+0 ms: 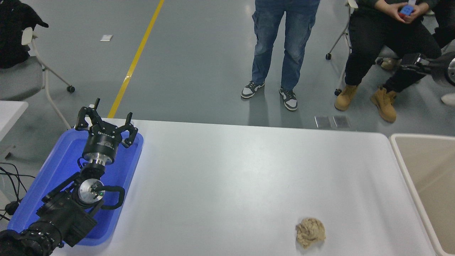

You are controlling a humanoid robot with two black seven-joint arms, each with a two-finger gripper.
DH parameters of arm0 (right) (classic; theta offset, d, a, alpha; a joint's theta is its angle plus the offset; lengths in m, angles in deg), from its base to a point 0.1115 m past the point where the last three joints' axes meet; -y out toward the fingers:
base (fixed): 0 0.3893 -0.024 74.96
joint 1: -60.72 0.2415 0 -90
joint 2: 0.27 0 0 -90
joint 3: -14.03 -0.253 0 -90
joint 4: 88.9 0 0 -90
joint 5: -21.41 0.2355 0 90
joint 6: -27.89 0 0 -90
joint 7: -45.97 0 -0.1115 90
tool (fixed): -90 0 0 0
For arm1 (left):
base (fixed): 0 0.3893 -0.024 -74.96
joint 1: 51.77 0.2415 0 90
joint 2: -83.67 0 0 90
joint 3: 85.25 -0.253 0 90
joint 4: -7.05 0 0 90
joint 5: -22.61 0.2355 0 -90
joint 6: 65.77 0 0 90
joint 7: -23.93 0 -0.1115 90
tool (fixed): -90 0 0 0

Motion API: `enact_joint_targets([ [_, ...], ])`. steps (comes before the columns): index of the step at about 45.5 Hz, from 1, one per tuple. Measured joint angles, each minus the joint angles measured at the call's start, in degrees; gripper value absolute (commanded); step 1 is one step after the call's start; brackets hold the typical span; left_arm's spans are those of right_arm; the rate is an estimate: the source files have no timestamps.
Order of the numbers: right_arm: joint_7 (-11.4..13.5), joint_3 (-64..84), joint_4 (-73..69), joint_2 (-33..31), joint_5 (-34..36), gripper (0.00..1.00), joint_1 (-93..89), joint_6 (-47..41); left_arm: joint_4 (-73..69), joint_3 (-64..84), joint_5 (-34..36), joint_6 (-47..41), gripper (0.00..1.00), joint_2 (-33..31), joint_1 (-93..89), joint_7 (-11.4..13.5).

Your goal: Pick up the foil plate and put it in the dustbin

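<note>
No foil plate shows; my right gripper [408, 66], state unclear, hangs beyond the dustbin [398, 149]; left gripper [105, 124] parked, spread.

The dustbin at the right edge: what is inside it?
Only the smooth tan inside of the dustbin shows. No foil plate is seen there, but the picture's edge cuts off most of the bin.

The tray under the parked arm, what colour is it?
Bright blue tray, seen in the head view.
</note>
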Motion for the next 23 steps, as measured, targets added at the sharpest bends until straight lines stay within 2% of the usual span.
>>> enact_joint_targets([
  [23, 0.01, 4.27, -20.96, 2.65, -0.1, 1.0, 14.8, -10.27, 0.0, 0.0, -0.03, -0.01, 1.0, 0.0, 0.02, 0.0],
])
